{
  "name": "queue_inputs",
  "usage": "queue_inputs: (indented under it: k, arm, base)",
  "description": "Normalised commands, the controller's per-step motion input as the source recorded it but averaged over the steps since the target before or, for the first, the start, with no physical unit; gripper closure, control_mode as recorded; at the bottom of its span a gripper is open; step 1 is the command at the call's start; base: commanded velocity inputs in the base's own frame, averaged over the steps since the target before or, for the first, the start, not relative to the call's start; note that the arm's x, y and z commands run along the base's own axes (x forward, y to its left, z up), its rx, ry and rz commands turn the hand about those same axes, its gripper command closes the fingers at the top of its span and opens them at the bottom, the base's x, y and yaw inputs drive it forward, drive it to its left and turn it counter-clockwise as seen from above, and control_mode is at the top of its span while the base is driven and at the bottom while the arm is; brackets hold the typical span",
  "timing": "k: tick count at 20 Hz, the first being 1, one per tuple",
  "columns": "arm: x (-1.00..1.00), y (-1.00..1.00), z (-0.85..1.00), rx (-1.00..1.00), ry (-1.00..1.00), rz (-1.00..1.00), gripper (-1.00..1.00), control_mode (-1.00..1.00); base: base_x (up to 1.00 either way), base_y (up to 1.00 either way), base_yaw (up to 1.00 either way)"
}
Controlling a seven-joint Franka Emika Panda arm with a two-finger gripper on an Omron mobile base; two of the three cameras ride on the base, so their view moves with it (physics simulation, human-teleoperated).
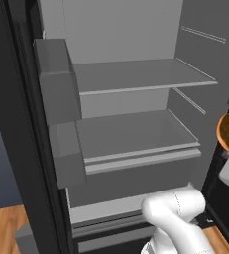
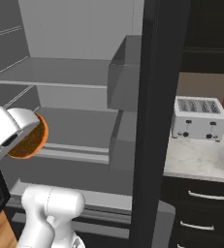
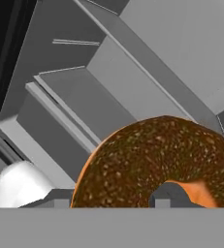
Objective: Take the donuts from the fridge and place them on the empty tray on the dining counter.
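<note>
Claw [image 2: 30,138] pinching the orange-brown glazed donut [image 3: 157,162], held clear of the shelves in front of the open fridge [image 1: 136,74]. Beyond the claw lie the grey fridge shelves [image 1: 136,131], bare of food. Off past the fridge's black wall, a white toaster [image 2: 200,118] sits on a marble worktop [image 2: 196,160].

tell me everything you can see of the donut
The donut is an orange-brown ring with a dark brown, speckled glaze on its face and a plainer orange edge. It stands on edge in the gripper, lifted clear of the shelves in front of the open fridge. The hand view sees it close up, one finger showing through its hole. Nothing but the gripper touches it.
</note>
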Motion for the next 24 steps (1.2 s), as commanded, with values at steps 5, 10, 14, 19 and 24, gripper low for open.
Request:
queue_inputs:
  k: [5,10,14,19,24]
  arm:
    - [0.00,0.00,0.00,0.00,0.00,0.00,1.00,1.00]
    - [0.00,0.00,0.00,0.00,0.00,0.00,1.00,1.00]
    - [0.00,0.00,0.00,0.00,0.00,0.00,1.00,1.00]
    - [0.00,0.00,0.00,0.00,0.00,0.00,1.00,1.00]
    - [0.00,0.00,0.00,0.00,0.00,0.00,1.00,1.00]
  base:
    - [-0.98,0.00,0.00]
    - [-0.90,0.00,-0.01]
    - [-0.51,-0.09,-0.16]
    - [-0.25,-0.06,-0.32]
    - [-0.02,0.00,-0.43]
